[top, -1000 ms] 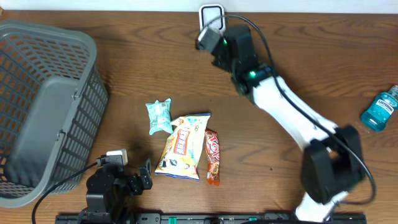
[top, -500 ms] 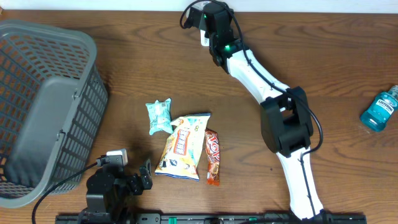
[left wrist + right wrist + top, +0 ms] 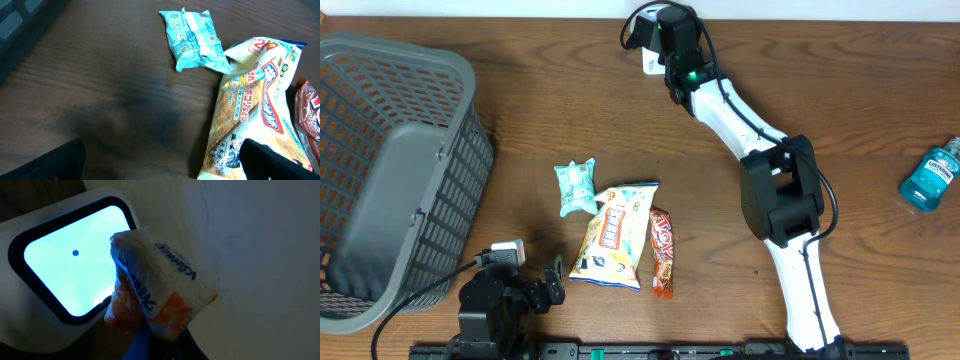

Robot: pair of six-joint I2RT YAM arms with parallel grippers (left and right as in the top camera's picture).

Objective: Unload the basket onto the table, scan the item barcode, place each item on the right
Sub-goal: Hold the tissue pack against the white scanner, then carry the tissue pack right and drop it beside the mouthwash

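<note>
Pack of tissues (image 3: 160, 290) sits pinched between the pressed-together fingers of the right gripper (image 3: 160, 342), held just in front of the lit scanner window (image 3: 65, 275) at the far edge of the table (image 3: 540, 90). The left gripper (image 3: 160, 162) hangs spread wide near a teal packet (image 3: 195, 37) and a chip bag (image 3: 255, 110).

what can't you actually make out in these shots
- Barcode on the white-and-orange packet: none shows on the side facing the right wrist camera.
- Right gripper fingers: dark under the packet in the wrist view; covered by the arm overhead.
- Mouthwash bottle: cut by the overhead's right edge.
- Red snack bar: cut by the left wrist view's right edge.
</note>
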